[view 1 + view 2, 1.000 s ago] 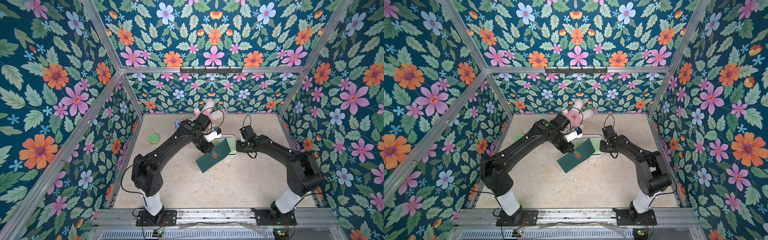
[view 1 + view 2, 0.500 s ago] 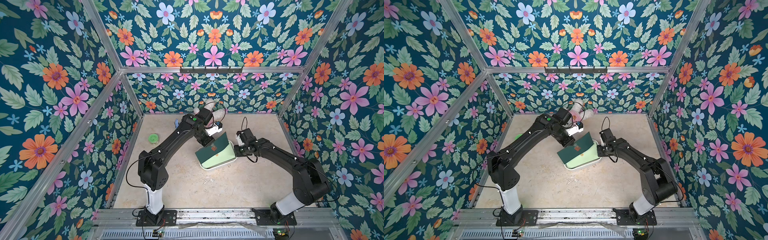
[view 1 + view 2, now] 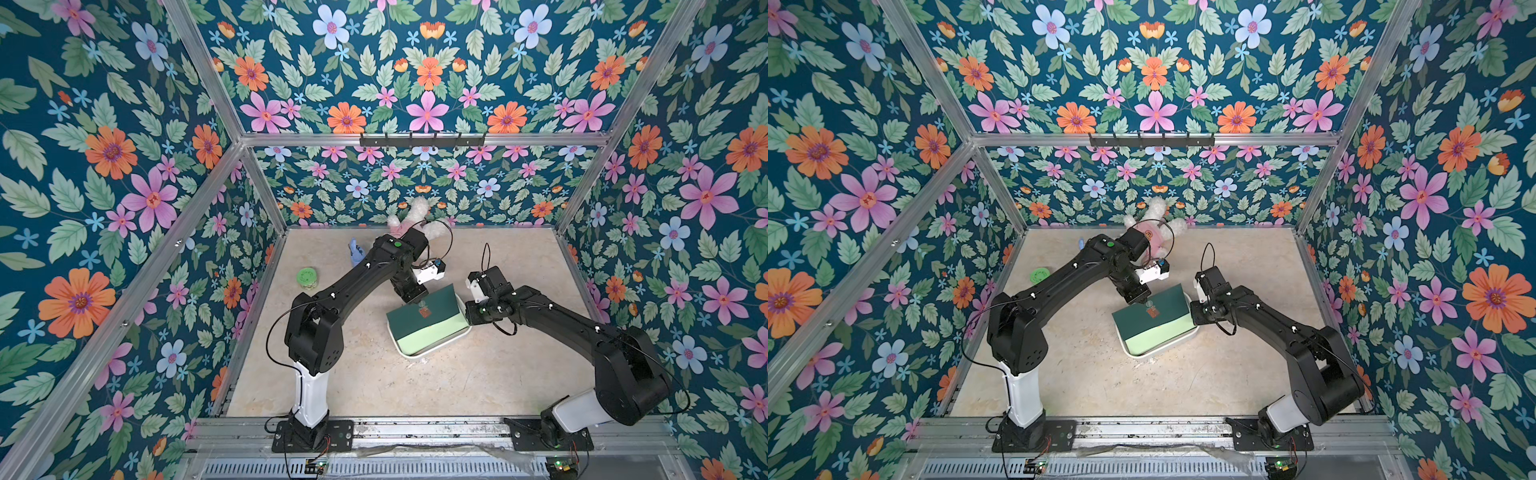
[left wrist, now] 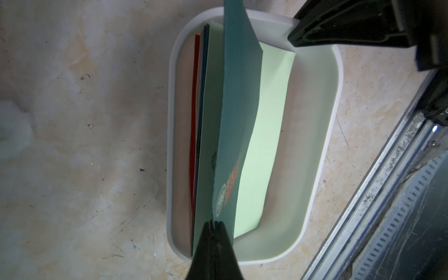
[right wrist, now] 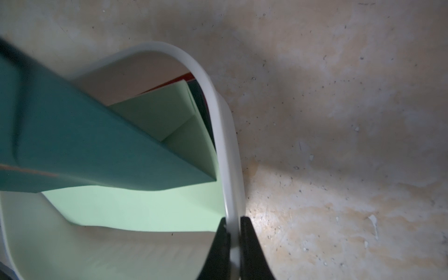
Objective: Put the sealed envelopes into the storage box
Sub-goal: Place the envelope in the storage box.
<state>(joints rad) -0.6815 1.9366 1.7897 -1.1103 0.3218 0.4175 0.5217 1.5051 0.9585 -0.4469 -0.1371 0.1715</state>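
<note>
Meanwhile the left gripper (image 4: 214, 224) pinched the dark green envelope (image 4: 238, 116), which slanted below it into the storage box (image 4: 322, 126) over the light green envelope (image 4: 266, 135); the right gripper (image 5: 234, 232) clamped the box's rim.

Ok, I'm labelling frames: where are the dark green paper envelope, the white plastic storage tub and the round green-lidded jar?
dark green paper envelope (image 3: 419, 318), top view, its face.
white plastic storage tub (image 4: 322, 150), left wrist view, rim.
round green-lidded jar (image 3: 306, 276), top view, lid.
</note>
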